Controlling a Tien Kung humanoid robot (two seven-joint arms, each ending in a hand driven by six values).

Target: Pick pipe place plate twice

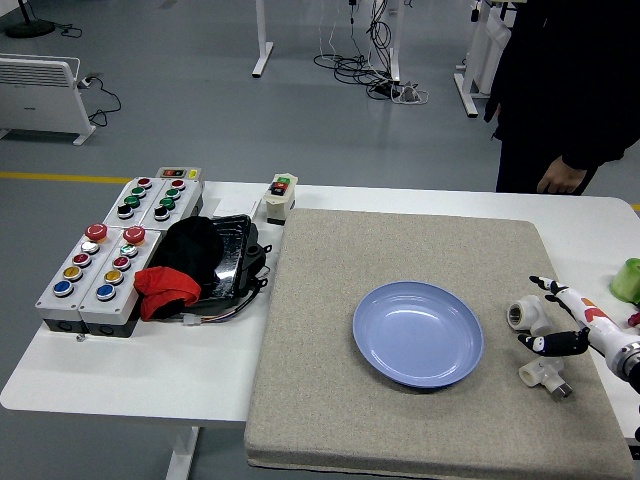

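From the head view, the blue plate (418, 333) sits bare on the grey mat (420, 250), so by my reckoning neither placement is done. Two white pipe fittings lie right of it: the upper pipe (527, 314) and the lower pipe (545, 378). The right hand (566, 322) is at the upper pipe, fingers (548, 344) spread, gripping nothing. A person (570, 90) stands across the counter (140, 370).
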